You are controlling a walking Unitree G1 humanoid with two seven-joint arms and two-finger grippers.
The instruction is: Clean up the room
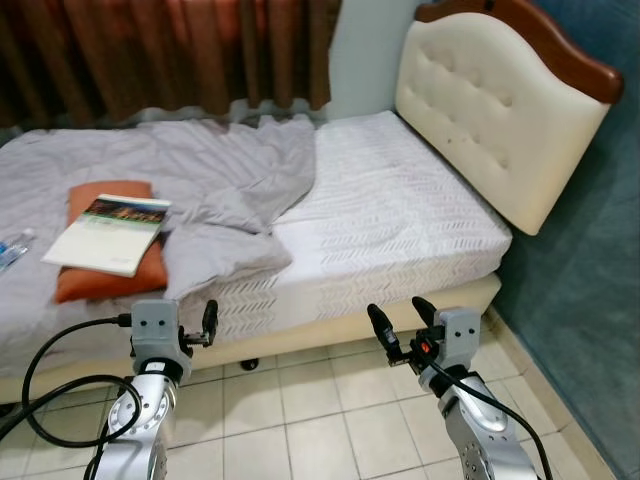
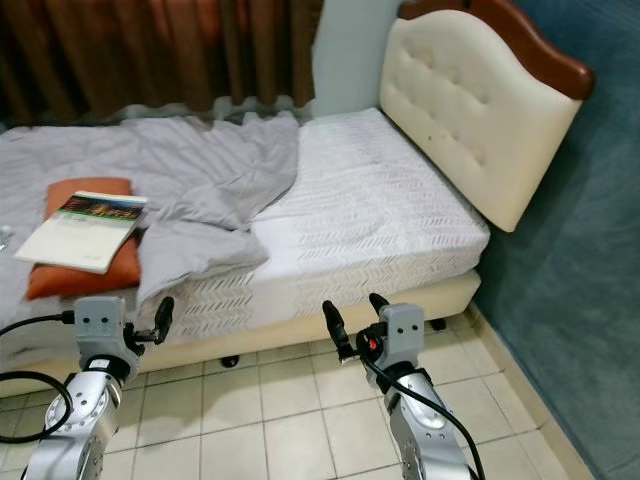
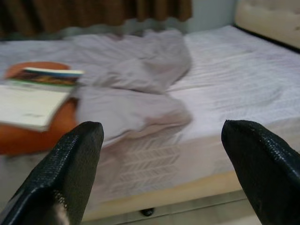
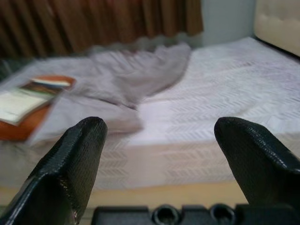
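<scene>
I stand at the side of a bed (image 1: 400, 215) with a white patterned mattress and a cream tufted headboard (image 1: 495, 110) edged in dark wood. A crumpled grey blanket (image 1: 225, 175) covers the half of the bed away from the headboard, and on it lies an orange cushion (image 1: 105, 272) with a book (image 1: 108, 234) resting flat on top — both near the bed's front edge, on my left. Just beyond the cushion, at the far left, a clear plastic bottle (image 1: 12, 249) pokes into sight. My left gripper (image 1: 196, 325) hangs over the tiled floor (image 1: 310, 400) just short of the bed frame, its 2 fingers (image 3: 70, 173) spread apart and holding nothing. My right gripper (image 1: 403, 322) is level with it, fingers (image 4: 75, 164) likewise apart and empty — both pointed at the mattress edge. Brown curtains (image 1: 170, 50) hang behind the bed.
</scene>
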